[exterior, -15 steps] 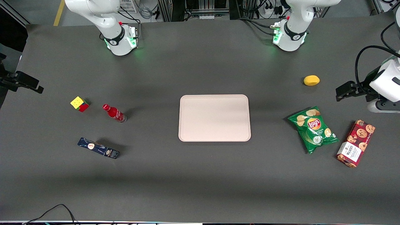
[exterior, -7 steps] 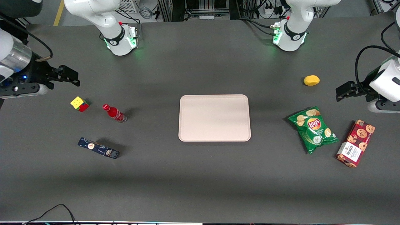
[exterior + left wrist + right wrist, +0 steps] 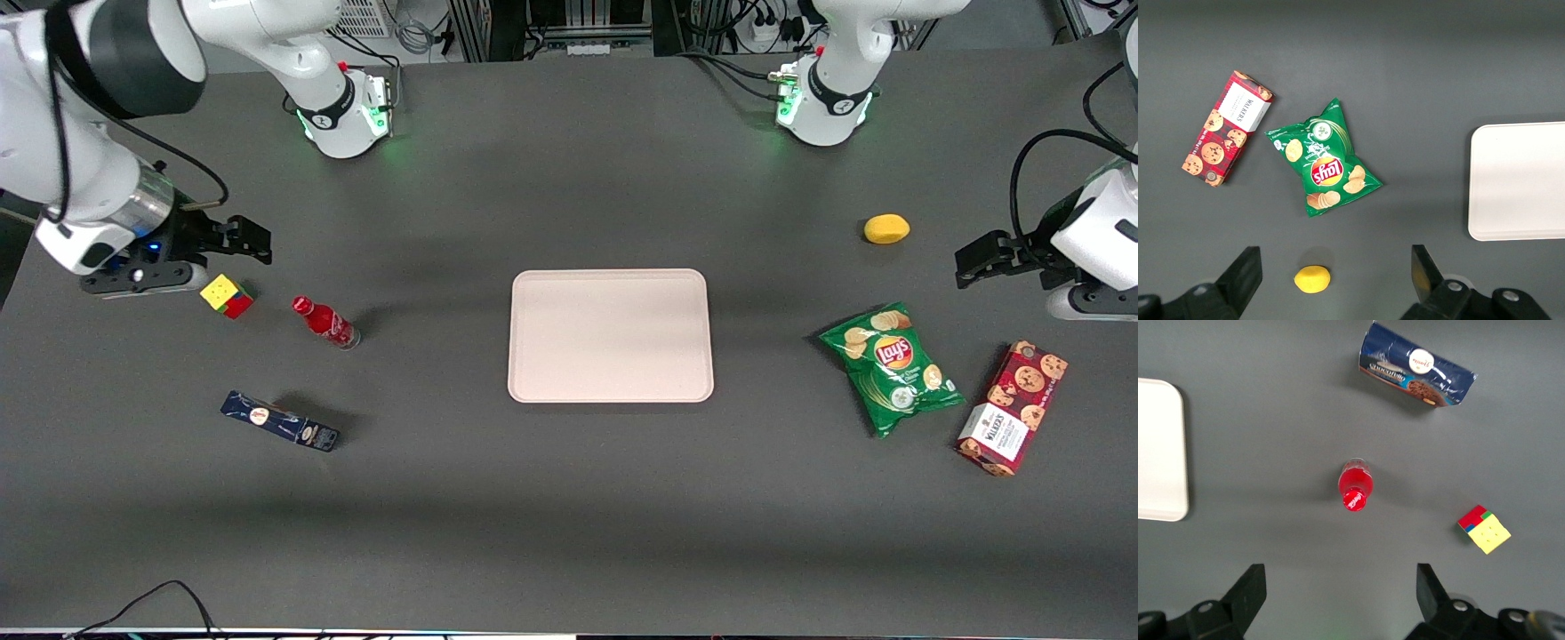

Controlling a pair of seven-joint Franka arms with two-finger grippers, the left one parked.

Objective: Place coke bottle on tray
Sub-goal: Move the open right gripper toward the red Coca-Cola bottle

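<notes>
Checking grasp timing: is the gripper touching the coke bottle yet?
Apart. In the right wrist view the open gripper shows bare table between its fingers and the upright coke bottle. In the front view it hangs nearer to the camera than the bottle, beside the puzzle cube.

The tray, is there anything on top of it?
No. The tray shows only its bare pale surface. The coke bottle stands on the table, toward the working arm's end. The gripper hovers, fingers open, near the puzzle cube.

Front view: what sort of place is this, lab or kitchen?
Likely a robotics lab: Franka arm bases bolted to a dark table, cable racks above, staged props. The open tool hovers beside the Rubik's cube.
</notes>
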